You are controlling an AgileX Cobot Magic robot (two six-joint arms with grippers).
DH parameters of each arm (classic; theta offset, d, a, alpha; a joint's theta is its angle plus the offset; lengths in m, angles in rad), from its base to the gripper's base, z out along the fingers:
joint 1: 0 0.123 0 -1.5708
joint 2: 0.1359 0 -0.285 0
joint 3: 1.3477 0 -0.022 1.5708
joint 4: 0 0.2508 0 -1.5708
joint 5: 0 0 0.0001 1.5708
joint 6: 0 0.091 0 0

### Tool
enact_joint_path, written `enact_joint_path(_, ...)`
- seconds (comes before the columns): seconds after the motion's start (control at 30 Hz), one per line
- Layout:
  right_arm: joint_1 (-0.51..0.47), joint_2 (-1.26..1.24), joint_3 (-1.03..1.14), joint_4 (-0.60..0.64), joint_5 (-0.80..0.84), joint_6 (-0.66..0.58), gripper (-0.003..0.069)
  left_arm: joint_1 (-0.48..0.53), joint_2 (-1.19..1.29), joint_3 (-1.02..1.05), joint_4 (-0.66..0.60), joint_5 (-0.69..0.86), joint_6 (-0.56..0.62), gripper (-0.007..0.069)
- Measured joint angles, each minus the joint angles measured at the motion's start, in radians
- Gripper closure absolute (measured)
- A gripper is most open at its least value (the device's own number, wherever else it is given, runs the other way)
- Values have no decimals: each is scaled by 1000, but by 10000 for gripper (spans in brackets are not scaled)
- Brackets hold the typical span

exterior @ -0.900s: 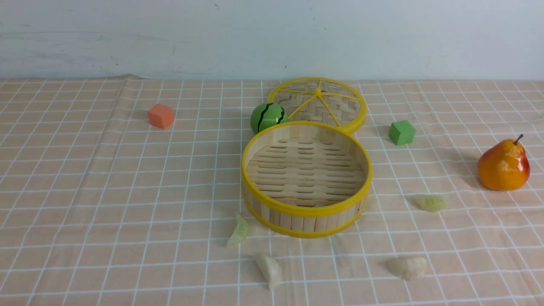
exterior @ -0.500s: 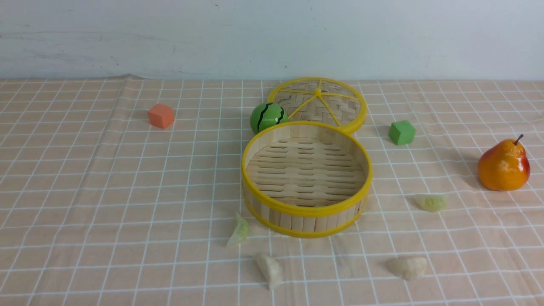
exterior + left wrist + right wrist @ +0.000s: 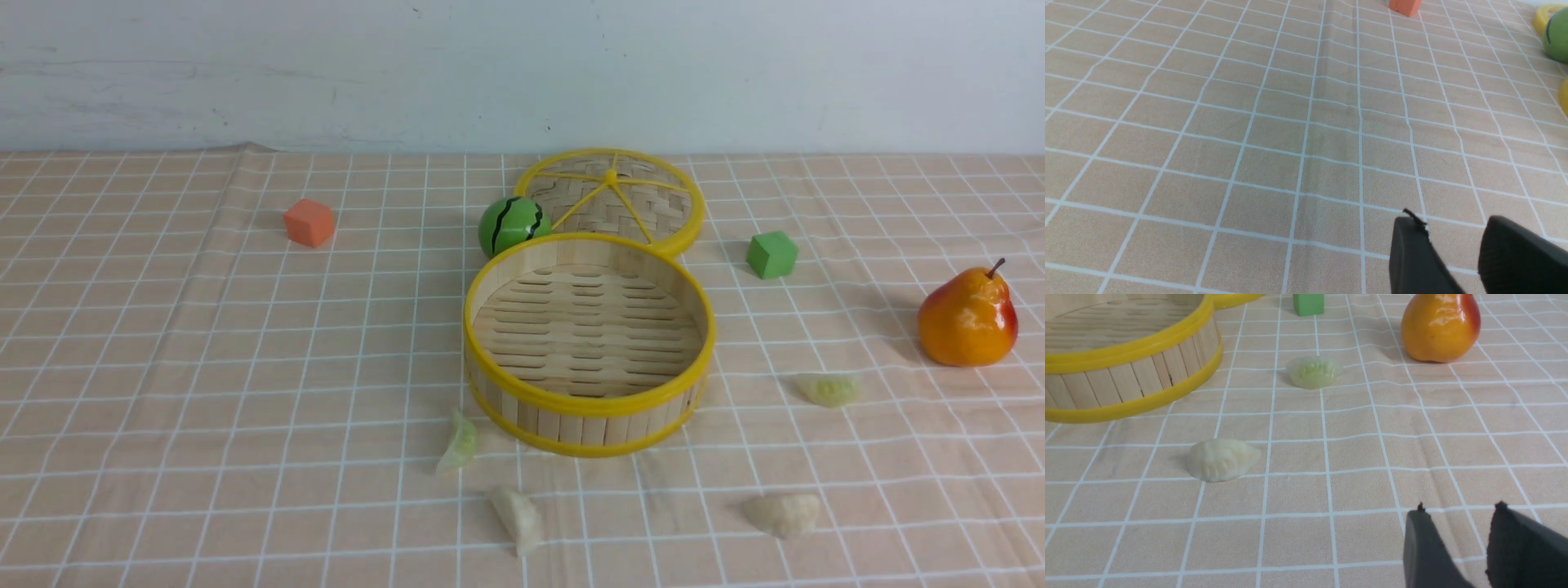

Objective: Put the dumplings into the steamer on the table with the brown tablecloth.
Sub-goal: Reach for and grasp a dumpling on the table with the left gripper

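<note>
**Status: four dumplings on the cloth, both grippers parted**

I read the scene left to right.

1. Left gripper: in the left wrist view I see its two dark fingers apart, with only cloth showing between them. It holds nothing and is over a bare stretch of grid.
2. Orange cube: far left side, well apart from everything else.
3. Left green dumpling: on the cloth, just beside the steamer's near-left wall.
4. Left white dumpling: nearer to me than the green one, lying apart from the steamer.
5. Ball: green with a black stripe, standing against the steamer's far-left rim.
6. Steamer: upright at the centre, and I see only its slatted floor inside.
7. Lid: flat on the cloth behind the steamer, partly hidden by the steamer's far rim.
8. Right white dumpling: near edge, to the right of the steamer.
9. Green cube: right of the lid, not touching it.
10. Right green dumpling: between the steamer and the pear.
11. Right gripper: fingers apart and gripping nothing, low over the cloth, near side of the right white dumpling
</note>
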Motion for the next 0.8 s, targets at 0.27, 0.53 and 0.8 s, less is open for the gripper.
enact_joint_path(0.27, 0, 0, 0, 0, 0, 0, 420, 0, 0, 0, 0, 0, 0, 386)
enact_joint_path(0.53, 0, 0, 0, -22, 0, 0, 420, 0, 0, 0, 0, 0, 0, 386)
enact_joint_path(0.8, 0, 0, 0, 36, 1, 0, 420, 0, 0, 0, 0, 0, 0, 386)
